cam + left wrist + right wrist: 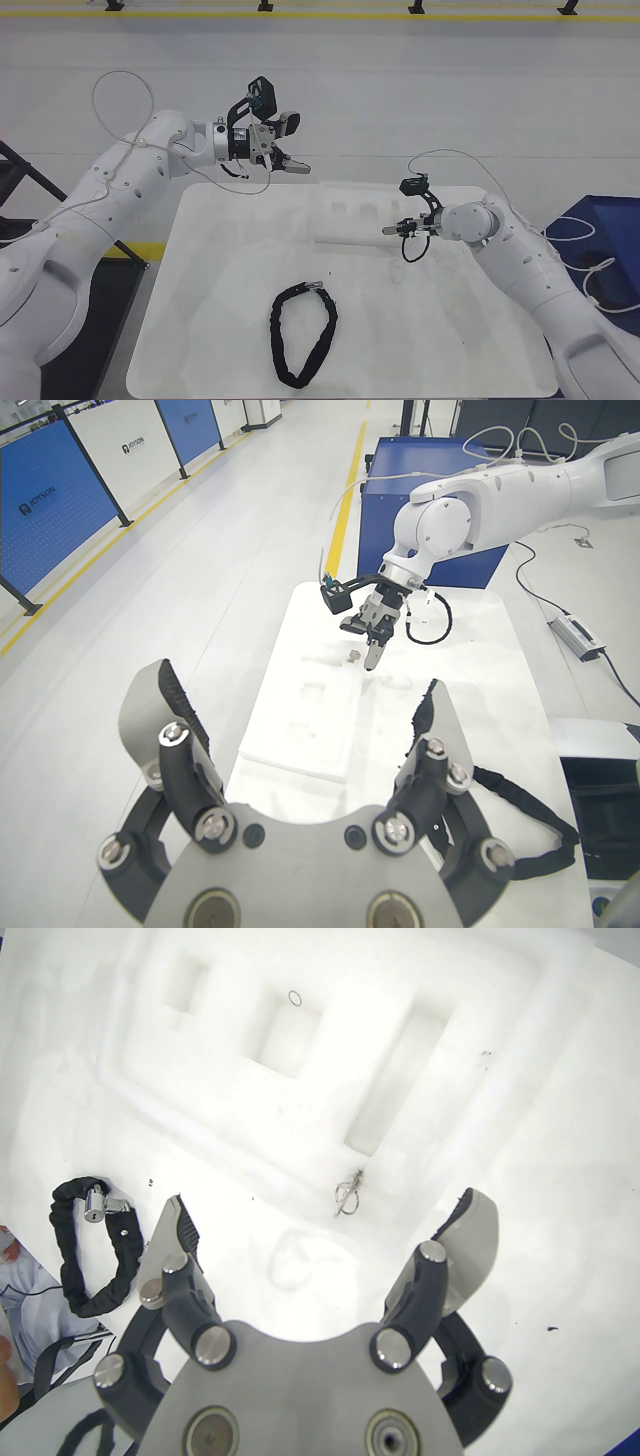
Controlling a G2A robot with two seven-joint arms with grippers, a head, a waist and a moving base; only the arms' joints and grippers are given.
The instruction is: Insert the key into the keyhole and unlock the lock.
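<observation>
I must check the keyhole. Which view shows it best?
The right wrist view: the keyhole faces the camera on the metal cylinder. The top view shows the whole chain lock, the keyhole too small to tell. The left wrist view shows part of its black chain.

- I run two glossy white arms, the left arm [120, 180] and the right arm [520, 260]. Both are made of rounded tubular segments with small dark dots along the shells.
- A thin pale cable [105, 90] arcs off the left arm, and a black corrugated hose [448, 618] curls at the right wrist.
- Each wrist has a black camera bracket [262, 95] with a teal fitting.
- My left gripper [300, 675] and right gripper [322, 1198] look alike: silver-grey plate, black linkage bars, round silver screws [215, 825], and grey curved fingers [480, 1228] lined with black ribbed pads [177, 695].
</observation>
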